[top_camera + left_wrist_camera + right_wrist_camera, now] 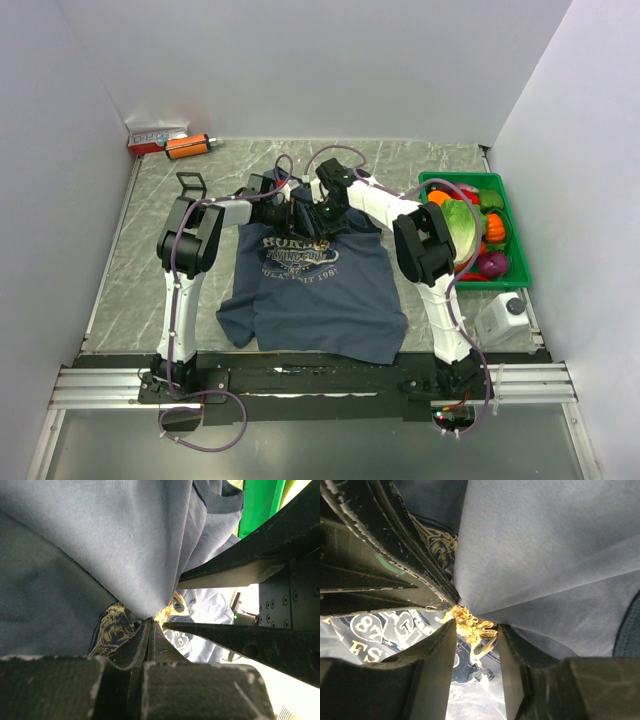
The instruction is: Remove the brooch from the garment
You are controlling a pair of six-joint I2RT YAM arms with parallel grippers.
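The navy garment (310, 290) lies flat on the table with its grey-white print up. Both grippers meet at the top of the print. My left gripper (295, 215) is shut on a pinch of blue fabric (100, 545), which is lifted into a tent at its fingertips (150, 621). The gold brooch (470, 622) hangs at the tip of that pinch, and it also shows in the left wrist view (167, 611). My right gripper (318, 218) is open, its jaws standing on either side of the brooch (476, 625). The brooch shows as a small gold spot in the top view.
A green bin (518, 240) of toy vegetables stands at the right. A white device (503, 315) sits near its front. An orange cylinder (188, 146) and a red-white box (152, 138) lie at the back left corner. White walls enclose the table.
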